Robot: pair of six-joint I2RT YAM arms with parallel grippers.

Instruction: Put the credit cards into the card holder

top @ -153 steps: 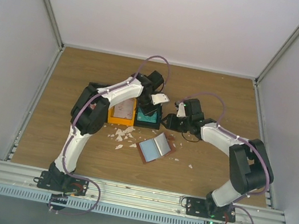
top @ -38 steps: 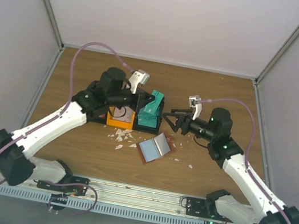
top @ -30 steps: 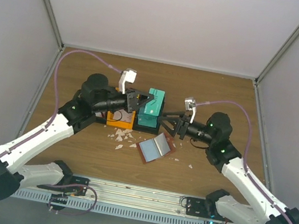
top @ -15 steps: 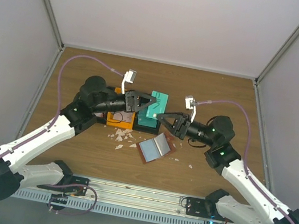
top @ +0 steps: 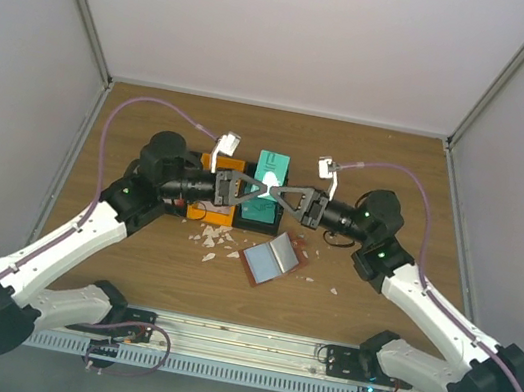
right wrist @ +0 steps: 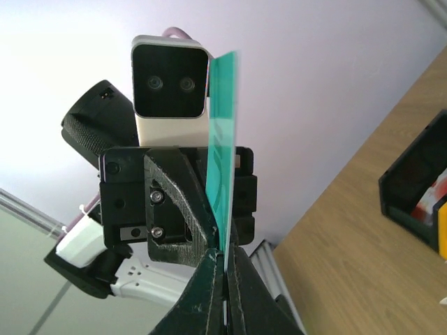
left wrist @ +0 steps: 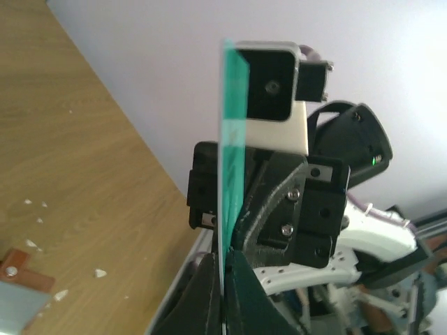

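Observation:
A teal-green credit card [top: 270, 170] is held on edge above the bins, pinched from both sides. My left gripper [top: 260, 189] is shut on its left edge and my right gripper [top: 276, 191] is shut on its right edge, tips almost touching. The left wrist view shows the card [left wrist: 232, 139] edge-on between my left gripper [left wrist: 225, 279]. The right wrist view shows the card [right wrist: 222, 160] in my right gripper [right wrist: 225, 276]. The reddish-brown card holder [top: 272, 258] lies open on the table in front of the bins; its corner [left wrist: 19, 273] also shows in the left wrist view.
An orange bin [top: 211, 209] and a black bin [top: 256, 217] with teal inside stand under the grippers. Another black bin shows in the right wrist view. Small white scraps [top: 217, 239] lie left of the card holder. White walls enclose the table.
Both grippers have swung toward each other above the bins. The right gripper, open before, has shut on the teal card that the left gripper holds.

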